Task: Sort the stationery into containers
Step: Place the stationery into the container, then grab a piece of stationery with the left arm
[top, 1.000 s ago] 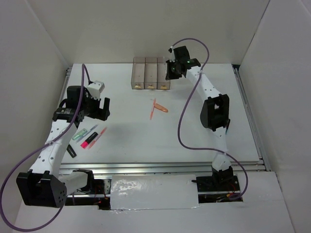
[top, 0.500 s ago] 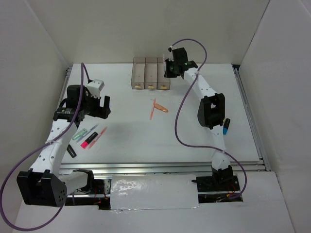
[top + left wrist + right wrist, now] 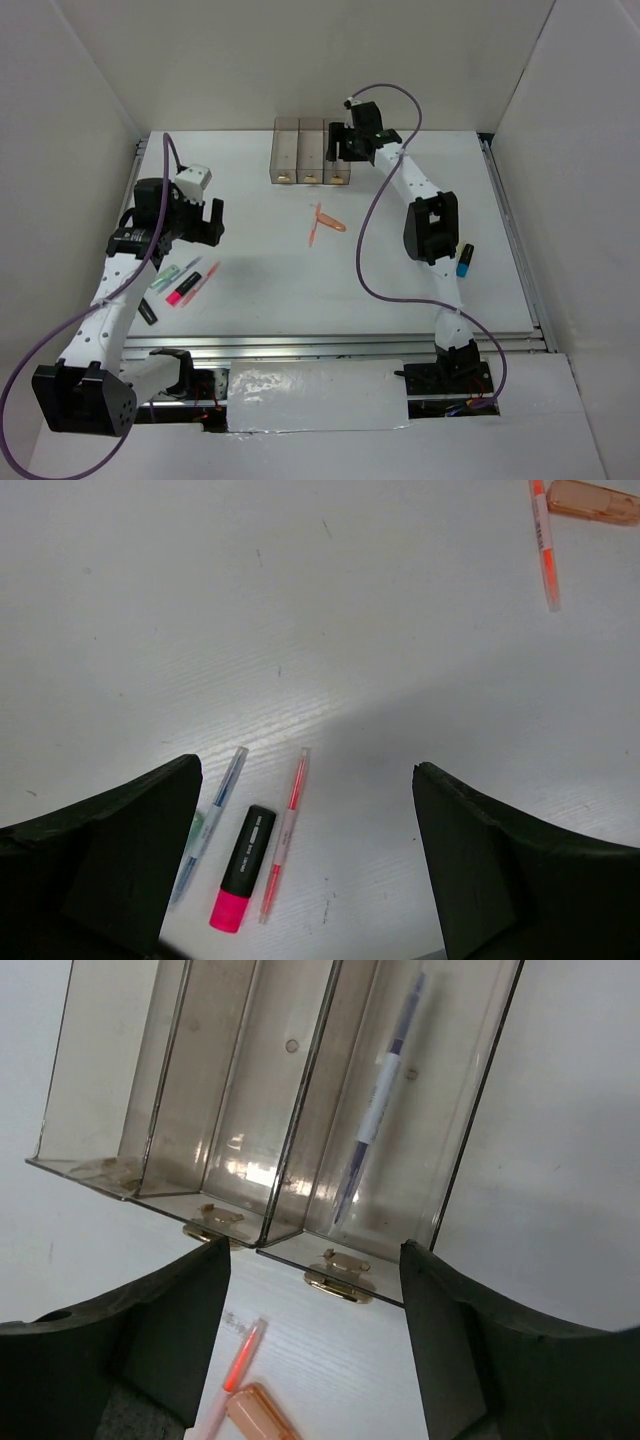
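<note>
Your right claw [image 3: 312,1260] hangs over the three joined bins [image 3: 304,1090], jaws spread with nothing between them. A blue-and-white pen [image 3: 375,1120] lies lengthwise in the rightmost bin. Your left claw [image 3: 305,770] stands wide above a pink highlighter [image 3: 240,875], a slim blue pen [image 3: 212,820] and a salmon pen [image 3: 285,840] on the tabletop [image 3: 300,630]. A thin orange pen [image 3: 545,545] lies mid-tabletop, and a blue-tipped marker [image 3: 464,261] sits beside the right arm.
</note>
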Controlling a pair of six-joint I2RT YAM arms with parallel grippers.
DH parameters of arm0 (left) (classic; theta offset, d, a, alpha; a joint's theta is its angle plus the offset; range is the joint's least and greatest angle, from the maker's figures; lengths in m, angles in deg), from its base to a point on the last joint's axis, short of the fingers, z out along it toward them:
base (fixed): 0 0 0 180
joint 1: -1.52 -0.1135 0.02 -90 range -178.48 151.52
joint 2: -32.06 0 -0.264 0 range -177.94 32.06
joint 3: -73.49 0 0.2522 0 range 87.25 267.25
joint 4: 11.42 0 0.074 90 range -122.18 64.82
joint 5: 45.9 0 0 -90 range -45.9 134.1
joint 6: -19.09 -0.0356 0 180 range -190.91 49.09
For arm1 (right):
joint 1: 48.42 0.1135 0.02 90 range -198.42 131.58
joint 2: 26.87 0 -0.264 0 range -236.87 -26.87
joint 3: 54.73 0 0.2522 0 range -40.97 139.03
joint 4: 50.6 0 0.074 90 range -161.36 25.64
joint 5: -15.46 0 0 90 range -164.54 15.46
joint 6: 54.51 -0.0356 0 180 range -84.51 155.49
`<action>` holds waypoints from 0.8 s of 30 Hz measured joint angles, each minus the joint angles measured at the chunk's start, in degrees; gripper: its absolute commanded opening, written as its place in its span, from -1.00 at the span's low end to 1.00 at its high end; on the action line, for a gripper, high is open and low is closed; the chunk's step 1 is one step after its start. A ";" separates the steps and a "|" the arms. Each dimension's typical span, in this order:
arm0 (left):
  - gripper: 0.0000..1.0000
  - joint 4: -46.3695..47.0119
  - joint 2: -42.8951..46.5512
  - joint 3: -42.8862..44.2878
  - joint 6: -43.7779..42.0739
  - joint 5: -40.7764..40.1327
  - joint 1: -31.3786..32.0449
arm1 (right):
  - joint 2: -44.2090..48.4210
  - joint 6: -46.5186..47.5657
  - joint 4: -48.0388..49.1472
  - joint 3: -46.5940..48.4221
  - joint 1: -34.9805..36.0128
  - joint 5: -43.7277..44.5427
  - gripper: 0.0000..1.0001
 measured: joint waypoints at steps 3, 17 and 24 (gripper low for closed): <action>0.91 -0.98 0.00 0.04 -0.96 -0.37 0.00 | 0.11 0.07 0.02 -0.02 0.17 0.07 0.52; 0.41 -13.99 7.45 -5.53 -22.84 3.76 -5.68 | 31.30 1.36 -4.52 -24.57 0.22 -4.46 0.21; 0.17 -17.73 6.25 -14.32 -32.85 2.99 -7.39 | 41.03 3.43 -5.99 -37.31 0.22 -5.68 0.15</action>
